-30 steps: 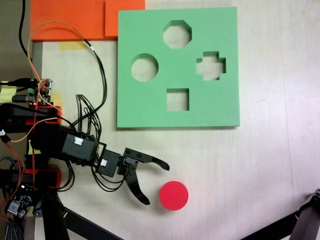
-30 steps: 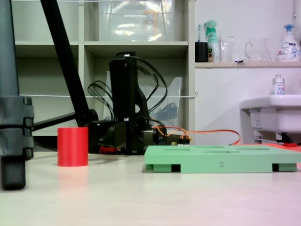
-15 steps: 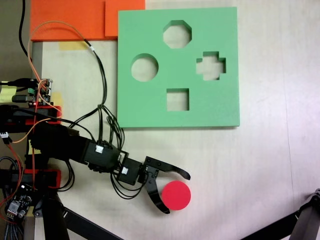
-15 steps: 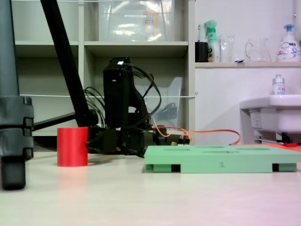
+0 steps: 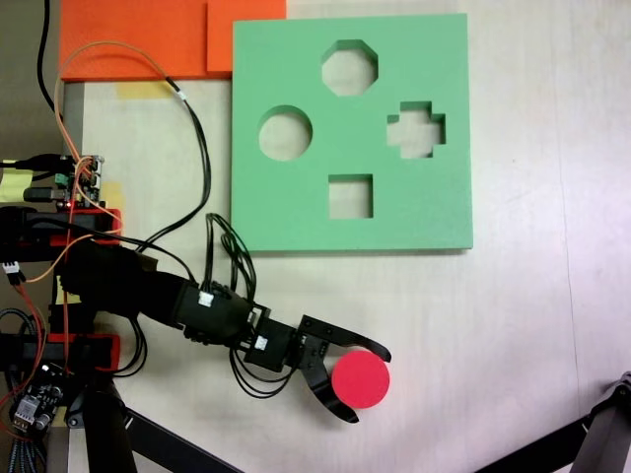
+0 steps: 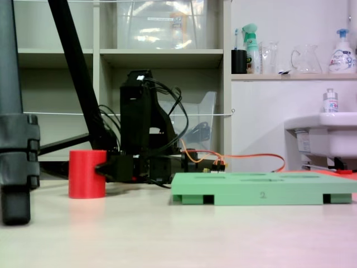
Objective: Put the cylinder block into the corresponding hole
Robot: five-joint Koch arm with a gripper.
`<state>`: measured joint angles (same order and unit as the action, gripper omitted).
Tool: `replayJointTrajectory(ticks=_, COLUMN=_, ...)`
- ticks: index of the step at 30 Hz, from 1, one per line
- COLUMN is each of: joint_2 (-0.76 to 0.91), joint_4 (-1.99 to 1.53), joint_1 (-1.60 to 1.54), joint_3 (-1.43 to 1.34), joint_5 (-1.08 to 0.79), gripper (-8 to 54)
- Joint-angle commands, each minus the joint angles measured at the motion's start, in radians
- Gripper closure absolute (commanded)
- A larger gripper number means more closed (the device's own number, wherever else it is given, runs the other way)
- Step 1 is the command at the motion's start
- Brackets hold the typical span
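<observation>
The gripper is bracketing the cylinder with wide jaws, well below the board's still-empty round hole, nothing lifted yet.

In a fixed view from above, the cylinder block is being seen standing on the tabletop, well below the board. It is being flanked by the 2 spread jaws of the hand, reaching in from the left. The corresponding hole is lying at the board's left, above and left of the square cutout.
</observation>
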<state>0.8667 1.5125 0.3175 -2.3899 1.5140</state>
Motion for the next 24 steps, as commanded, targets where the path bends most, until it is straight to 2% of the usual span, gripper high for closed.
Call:
replayJointTrajectory(ticks=1, joint_2=0.041, joint_4=0.012, joint_1=-0.006, joint_3=0.003, joint_5=0.015, gripper=14.3)
replayJointTrajectory(ticks=3, joint_2=0.064, joint_4=0.002, joint_1=-0.018, joint_3=-0.005, joint_5=0.015, gripper=16.1)
replayJointTrajectory(ticks=7, joint_2=0.143, joint_4=0.003, joint_1=-0.023, joint_3=-0.06, joint_5=0.017, gripper=29.1)
replayJointTrajectory(ticks=10, joint_2=0.221, joint_4=0.002, joint_1=-0.058, joint_3=-0.101, joint_5=0.032, gripper=33.4)
replayJointTrajectory(ticks=18, joint_2=0.499, joint_4=0.003, joint_1=-0.437, joint_3=-0.273, joint_5=0.098, gripper=33.5)
replayJointTrajectory(ticks=24, joint_2=0.611, joint_4=-0.032, joint_1=-0.818, joint_3=-0.287, joint_5=0.144, gripper=33.5)
